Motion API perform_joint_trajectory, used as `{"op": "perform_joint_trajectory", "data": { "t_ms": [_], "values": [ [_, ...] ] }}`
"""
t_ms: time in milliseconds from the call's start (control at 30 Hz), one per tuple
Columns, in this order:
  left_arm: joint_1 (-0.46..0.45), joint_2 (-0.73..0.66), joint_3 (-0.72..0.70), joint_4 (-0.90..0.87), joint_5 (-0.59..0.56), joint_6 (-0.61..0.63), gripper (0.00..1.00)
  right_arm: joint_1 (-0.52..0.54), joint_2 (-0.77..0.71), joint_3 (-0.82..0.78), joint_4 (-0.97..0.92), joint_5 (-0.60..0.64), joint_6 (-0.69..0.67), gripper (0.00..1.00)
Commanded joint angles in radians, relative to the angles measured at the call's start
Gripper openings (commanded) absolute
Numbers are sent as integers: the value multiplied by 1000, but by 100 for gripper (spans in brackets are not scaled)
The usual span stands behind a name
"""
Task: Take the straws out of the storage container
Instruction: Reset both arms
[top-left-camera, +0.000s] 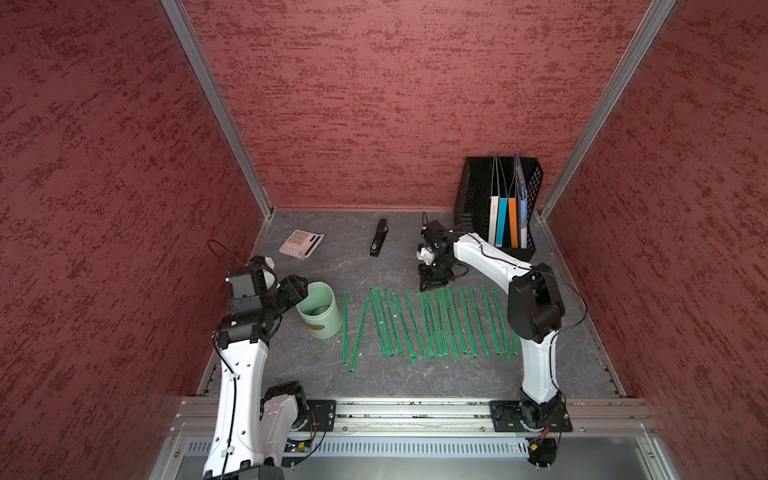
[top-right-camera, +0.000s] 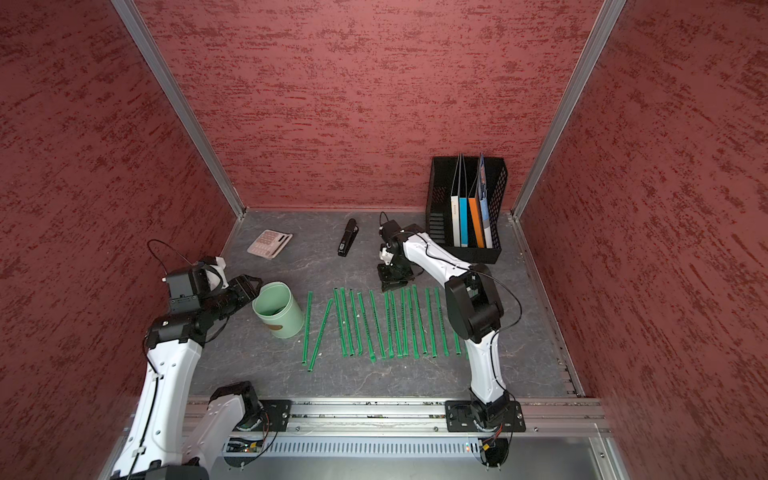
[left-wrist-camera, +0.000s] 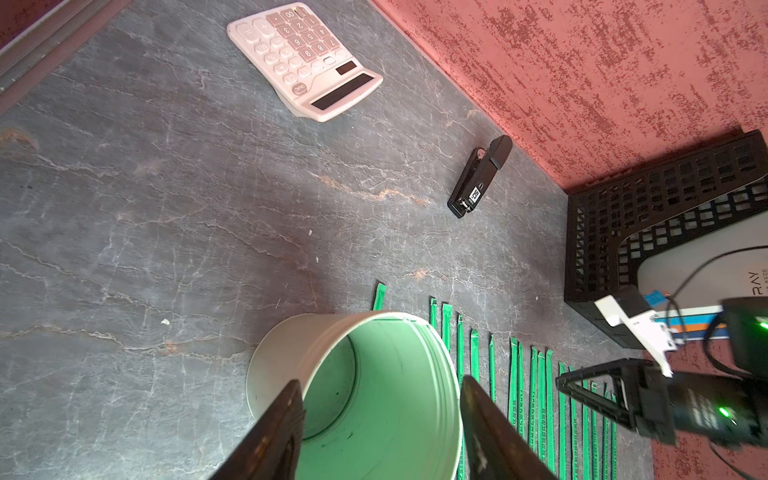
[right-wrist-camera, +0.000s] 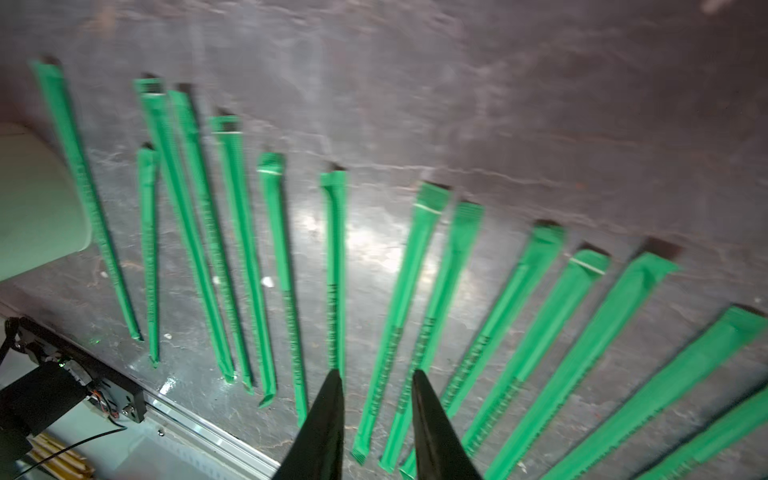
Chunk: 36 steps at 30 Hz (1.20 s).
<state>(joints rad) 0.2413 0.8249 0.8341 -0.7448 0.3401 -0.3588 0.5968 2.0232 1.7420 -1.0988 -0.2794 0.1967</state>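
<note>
Lifting away, the barely parted, empty right tool (right-wrist-camera: 375, 374) could drag the flat bright-green wrapped straws (right-wrist-camera: 334, 270) beside the pale mint-green cylindrical cup (right-wrist-camera: 37, 199).

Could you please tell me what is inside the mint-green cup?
Nothing visible: the storage container shows a bare floor and inner wall. The left gripper's fingers cover its near part. The straws lie beside it on the table.

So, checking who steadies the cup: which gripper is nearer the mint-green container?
Left. The left gripper sits at the storage container's rim; the right gripper hangs over the straws' far ends.
</note>
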Motion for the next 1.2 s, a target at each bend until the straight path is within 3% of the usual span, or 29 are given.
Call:
{"op": "perform_joint_trajectory", "data": {
  "t_ms": [0, 133, 233, 267, 333, 367, 400, 733, 900, 1167],
  "values": [
    [7, -11, 16, -8, 30, 3, 61, 93, -62, 14, 78, 59, 39, 29],
    [-6, -11, 26, -16, 76, 19, 64, 120, -119, -34, 177, 63, 123, 35],
    [-23, -10, 31, -11, 82, 33, 71, 123, -213, -106, 281, 91, 158, 48],
    [-26, -9, 27, -1, 85, 34, 75, 123, -255, -135, 315, 105, 164, 57],
    [-32, -13, 16, 26, 91, 28, 100, 123, -326, -181, 365, 147, 169, 75],
    [-34, -14, 10, 46, 93, 22, 100, 123, -364, -199, 385, 168, 165, 93],
    [-38, -15, 3, 62, 91, 18, 100, 123, -397, -219, 400, 192, 159, 99],
    [-48, 1, -68, 234, -173, -20, 100, 91, -754, -507, 590, 632, 98, 99],
    [-39, 53, -88, 349, -411, 22, 100, -59, -861, -637, 657, 639, 118, 99],
    [12, 174, -89, 526, -537, 78, 100, -248, -943, -816, 839, 646, 102, 99]
  ]
}}
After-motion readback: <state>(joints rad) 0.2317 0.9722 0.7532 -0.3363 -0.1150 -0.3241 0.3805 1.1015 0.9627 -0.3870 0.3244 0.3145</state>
